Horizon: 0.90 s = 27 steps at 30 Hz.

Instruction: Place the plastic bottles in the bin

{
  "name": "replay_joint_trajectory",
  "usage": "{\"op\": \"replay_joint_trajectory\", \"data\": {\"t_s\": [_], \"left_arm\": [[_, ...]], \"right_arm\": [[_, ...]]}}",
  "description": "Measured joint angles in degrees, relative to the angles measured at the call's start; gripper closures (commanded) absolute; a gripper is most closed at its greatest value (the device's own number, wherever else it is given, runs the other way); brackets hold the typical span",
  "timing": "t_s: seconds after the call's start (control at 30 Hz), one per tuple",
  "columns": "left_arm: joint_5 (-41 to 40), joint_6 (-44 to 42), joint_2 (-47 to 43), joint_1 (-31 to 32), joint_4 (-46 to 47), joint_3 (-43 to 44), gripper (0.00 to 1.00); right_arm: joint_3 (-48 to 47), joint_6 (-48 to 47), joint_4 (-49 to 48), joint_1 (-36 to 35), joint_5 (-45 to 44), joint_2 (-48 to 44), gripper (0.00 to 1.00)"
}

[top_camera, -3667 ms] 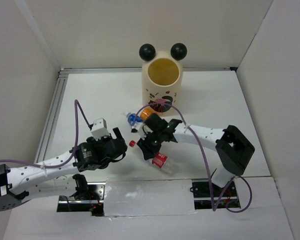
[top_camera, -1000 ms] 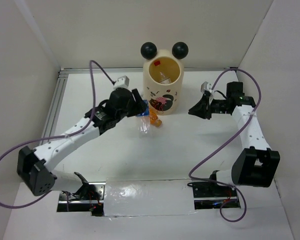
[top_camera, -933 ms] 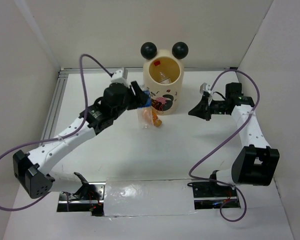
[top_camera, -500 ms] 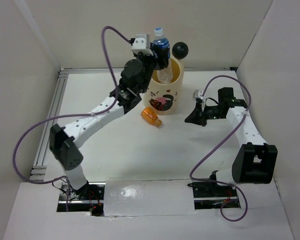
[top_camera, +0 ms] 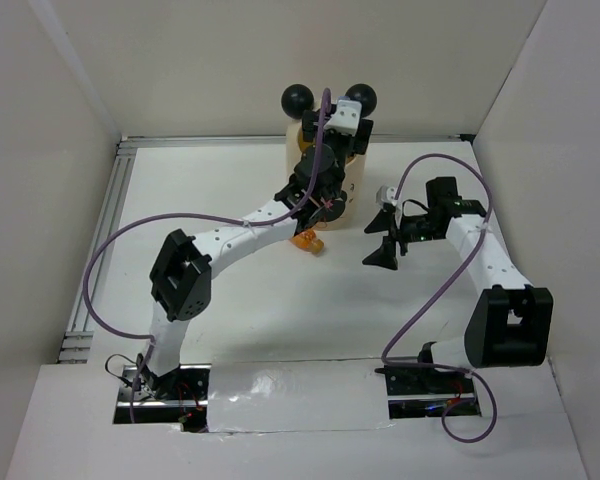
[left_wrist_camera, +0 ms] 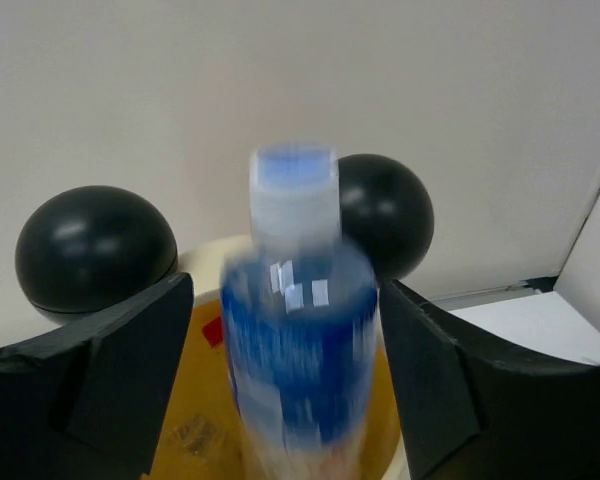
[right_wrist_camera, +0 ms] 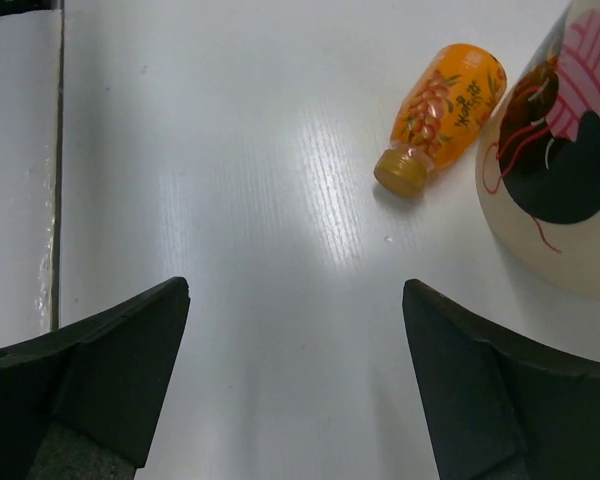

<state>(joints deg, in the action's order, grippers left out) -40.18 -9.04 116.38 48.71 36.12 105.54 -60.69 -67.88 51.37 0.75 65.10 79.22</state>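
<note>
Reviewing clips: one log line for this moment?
left pincer open over cream cylindrical bin; blue-labelled plastic bottle blurred in its gap; right pincer open, empty; orange plastic bottle lying beside bin

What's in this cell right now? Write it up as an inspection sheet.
Surface: white table, glossy.
Job's things: blue-labelled bottle, blurred, above the mouth of the bin; orange bottle lying on the table beside the bin.
Clutter: nothing seen.
Grippers: left gripper over the bin, jaws wider than the bottle; right gripper open, empty.
Cables: purple cables loop from both arms.
Surroundings: white walls; metal rail at the left edge.
</note>
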Motion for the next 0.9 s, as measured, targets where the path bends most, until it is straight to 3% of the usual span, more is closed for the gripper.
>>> {"op": "replay_joint_trajectory", "data": {"t_s": [0.13, 0.3, 0.43, 0.53, 0.67, 0.73, 0.9], "left_arm": [[-0.94, -0.68, -1.05, 0.42, 0.35, -1.77, 0.00], [-1.99, -0.96, -6.91, 1.75, -0.07, -4.96, 0.00], [-5.01, -0.94, -20.90, 3.43, 0.00, -16.37, 0.00], [-9.07, 2.14, -39.15, 4.02, -2.10, -31.01, 0.00], [-14.99, 12.87, -59.95, 2.51, -13.14, -44.22, 0.00], [-17.86, 21.97, -67.93, 2.05, -23.04, -48.76, 0.00], [-20.39, 43.08, -77.05, 2.14, -47.08, -56.72, 0.00]], "right_arm": [[-0.15, 1.14, -1.77, -3.98, 0.02, 1.25, 0.04], [-1.07, 9.94, -8.20, -12.13, -3.06, 5.75, 0.05], [2.75, 20.98, -22.14, -20.00, -11.32, 4.98, 0.06], [8.72, 30.14, -33.38, -25.94, -20.55, 3.93, 0.06], [12.17, 38.84, -43.52, -31.23, -32.39, 4.09, 0.08], [12.33, 41.59, -48.30, -33.14, -38.51, 4.63, 0.11], [11.21, 46.51, -55.84, -36.20, -52.04, 8.96, 0.14]]}}
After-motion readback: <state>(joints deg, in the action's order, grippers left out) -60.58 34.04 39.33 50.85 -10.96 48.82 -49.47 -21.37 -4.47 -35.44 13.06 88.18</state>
